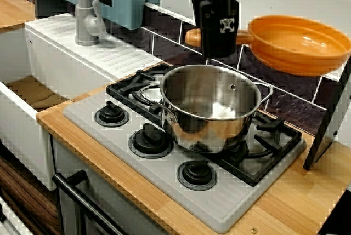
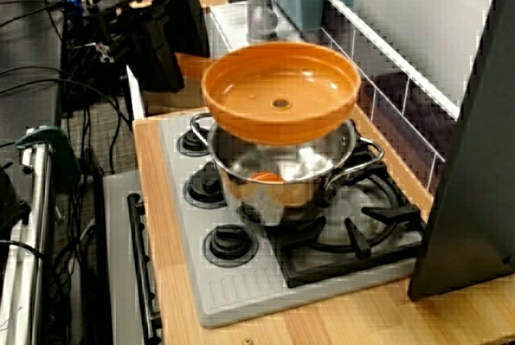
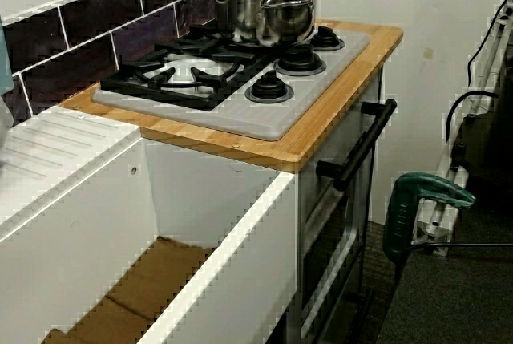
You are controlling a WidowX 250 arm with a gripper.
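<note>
While the tool [image 1: 219, 46] is hanging nose-down off the steel pot's front side, higher than the pot, it is carrying the orange pan [image 1: 299, 42] by its handle [image 1: 192, 36]. The fingers are hiding behind the black housing, but the pan is riding in the air with nothing under it, so I am reading the tool as clamped on that handle. The pan is floating level and mouth-up, higher than the pot's rim and toward the pot's wall side. In the view from the stove's end its bowl [image 2: 280, 92] is overlapping the pot's mouth, while in the front view it is sitting behind and right of the pot, so how much is lying over the pot I cannot tell. Its long axis is running across the stove toward the tiled wall [image 1: 164, 32] behind the pot, the handle's stub poking out frontward of the tool and the bowl stretching the opposite way. The pot is standing upright on the black grate [image 1: 269, 150], and three knobs [image 1: 151, 141] are lining the grey plate in front of it. Under it all the wooden bench [image 1: 296, 202] is carrying the stove. A grey faucet [image 1: 85, 16] is rising well to the pot's left, and a dark panel [image 1: 329, 120] is leaning at the pot's right.
</note>
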